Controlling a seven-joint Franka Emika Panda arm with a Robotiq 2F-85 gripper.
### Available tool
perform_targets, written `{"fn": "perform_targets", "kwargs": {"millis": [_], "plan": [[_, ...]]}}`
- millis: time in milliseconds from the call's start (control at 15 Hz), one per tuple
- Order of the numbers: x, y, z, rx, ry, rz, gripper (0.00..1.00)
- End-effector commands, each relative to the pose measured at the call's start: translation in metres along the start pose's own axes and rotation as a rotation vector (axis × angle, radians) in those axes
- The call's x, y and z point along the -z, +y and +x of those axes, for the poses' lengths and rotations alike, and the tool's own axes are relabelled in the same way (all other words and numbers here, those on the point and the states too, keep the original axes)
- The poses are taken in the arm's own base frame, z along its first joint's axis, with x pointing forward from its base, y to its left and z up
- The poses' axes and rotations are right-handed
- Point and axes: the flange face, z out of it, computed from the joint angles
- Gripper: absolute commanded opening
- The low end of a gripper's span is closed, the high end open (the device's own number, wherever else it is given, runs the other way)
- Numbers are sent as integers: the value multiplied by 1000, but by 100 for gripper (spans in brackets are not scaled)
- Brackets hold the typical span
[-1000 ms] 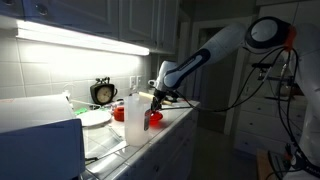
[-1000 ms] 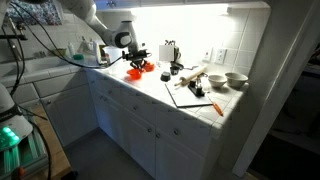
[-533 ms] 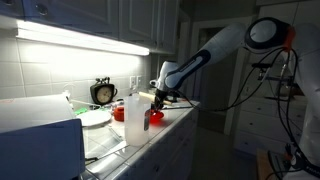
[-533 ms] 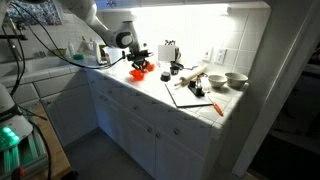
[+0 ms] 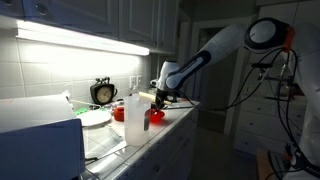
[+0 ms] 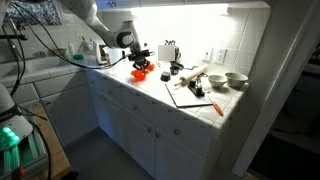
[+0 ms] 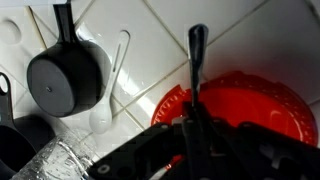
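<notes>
My gripper point(image 7: 192, 135) is shut on a thin metal utensil point(image 7: 196, 70), whose rod runs from between the jaws up the wrist view. Directly under it is a red bowl point(image 7: 250, 100) on the white tiled counter point(image 7: 150, 40). In both exterior views the gripper point(image 5: 157, 97) point(image 6: 139, 56) hangs just above the red bowl point(image 5: 153, 119) point(image 6: 141, 72), near the counter's front edge. The utensil's far end shows near the top of the wrist view.
A black measuring cup point(image 7: 68, 80) and a white spoon point(image 7: 104, 115) lie beside the bowl. A clear bottle point(image 5: 135, 118), a clock point(image 5: 103, 93) and white plates point(image 5: 95, 118) stand nearby. A cutting board point(image 6: 190, 95), a rolling pin point(image 6: 190, 77) and small bowls point(image 6: 237, 79) are further along.
</notes>
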Motion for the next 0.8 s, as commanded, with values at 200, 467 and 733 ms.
{"fn": "perform_targets", "kwargs": {"millis": [200, 467, 733], "plan": [[2, -6, 22, 67, -25, -32, 2], [-2, -10, 28, 126, -53, -46, 2], [-6, -8, 24, 170, -92, -65, 2]]}}
